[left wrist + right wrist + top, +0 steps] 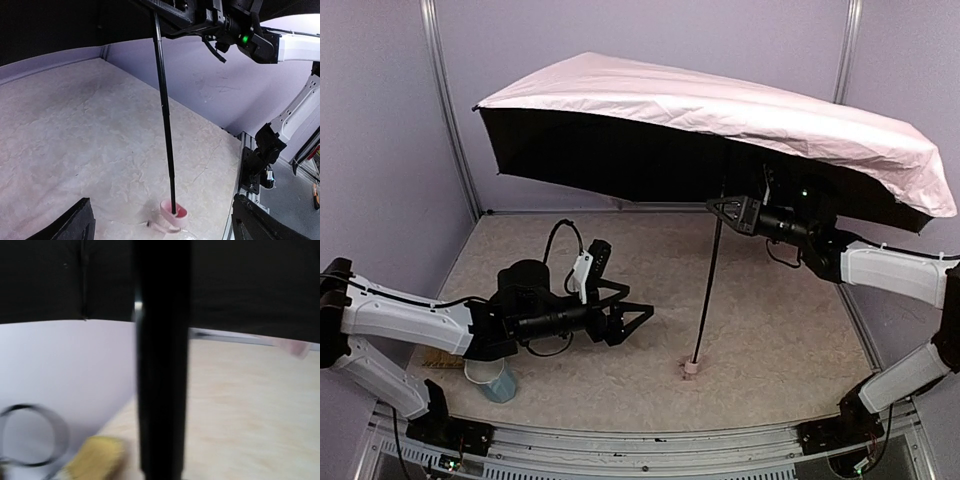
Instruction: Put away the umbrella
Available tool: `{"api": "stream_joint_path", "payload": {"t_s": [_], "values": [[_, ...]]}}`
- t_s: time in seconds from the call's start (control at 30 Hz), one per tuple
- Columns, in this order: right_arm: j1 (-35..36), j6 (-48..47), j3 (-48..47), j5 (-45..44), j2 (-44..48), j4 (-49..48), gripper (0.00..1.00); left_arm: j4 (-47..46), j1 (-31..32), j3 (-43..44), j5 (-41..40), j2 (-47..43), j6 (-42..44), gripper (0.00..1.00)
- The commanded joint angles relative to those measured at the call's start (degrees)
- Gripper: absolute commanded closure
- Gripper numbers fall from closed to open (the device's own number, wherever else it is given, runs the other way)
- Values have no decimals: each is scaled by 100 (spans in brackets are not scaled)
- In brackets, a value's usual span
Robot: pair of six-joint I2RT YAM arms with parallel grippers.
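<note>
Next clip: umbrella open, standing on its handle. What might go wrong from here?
1. The umbrella balances on its small handle, shaft leaning. The right pincer is at the shaft high up, but a firm grip cannot be confirmed; a slip may topple it.
2. The left pincer is open and apart from the shaft, so the handle could skid.
3. The wide canopy reaches toward the right wall and may snag.

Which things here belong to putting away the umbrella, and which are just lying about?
Job: umbrella; right pincer, gripping its shaft; left pincer, open.
Lying about: pale blue cup; yellowish item beside it, unclear what.
</note>
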State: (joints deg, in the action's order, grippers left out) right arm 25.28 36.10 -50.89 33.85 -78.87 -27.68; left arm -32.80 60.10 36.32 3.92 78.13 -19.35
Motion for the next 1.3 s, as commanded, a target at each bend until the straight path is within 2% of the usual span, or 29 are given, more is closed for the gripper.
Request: {"api": "stream_joint_path", "payload": {"t_s": [0.0,0.2,0.3,0.5,0.57,0.7,0.77,0.8,0.87,0.9,0.97,1.0,1.03,1.17,1.27], "values": [[616,261,-602,795,-139,-1011,100,-926,37,381,659,360,28,7],[1332,716,-1048,931,-582,-1759,100,-1386,12,490,453,704,63,6],[1590,758,-1296,916,-767,-1854,100,-1538,-15,471,336,817,-4,10],[1872,885,-1546,930,-956,-2109,100,-2033,-29,318,418,1075,-335,36],[1913,925,-1585,942,-975,-2170,100,-2102,-33,315,467,1195,-470,49],[1928,950,-1565,970,-966,-2228,100,-2211,-25,317,656,1345,-799,83],[1928,912,-1553,943,-948,-2148,100,-2356,-5,308,835,1404,-955,95],[1926,888,-1552,928,-937,-2121,100,-2421,6,302,873,1429,-1039,100],[1922,841,-1528,864,-922,-2083,100,-2575,32,285,927,1502,-1231,100],[1915,828,-1506,781,-903,-2087,87,-2672,40,274,957,1530,-1344,100],[1875,819,-1398,435,-844,-2176,52,-2985,67,203,953,1555,-1525,100],[1827,817,-1343,264,-808,-2270,40,-3122,84,168,920,1564,-1578,100],[1775,810,-1314,75,-787,-2345,32,-3215,110,144,876,1563,-1602,100],[1556,792,-1347,-866,-789,-2337,24,-3188,233,136,592,1499,-1485,100],[1409,912,-1483,-1164,-990,-2412,22,-3198,283,92,458,1460,-1387,100]]}}
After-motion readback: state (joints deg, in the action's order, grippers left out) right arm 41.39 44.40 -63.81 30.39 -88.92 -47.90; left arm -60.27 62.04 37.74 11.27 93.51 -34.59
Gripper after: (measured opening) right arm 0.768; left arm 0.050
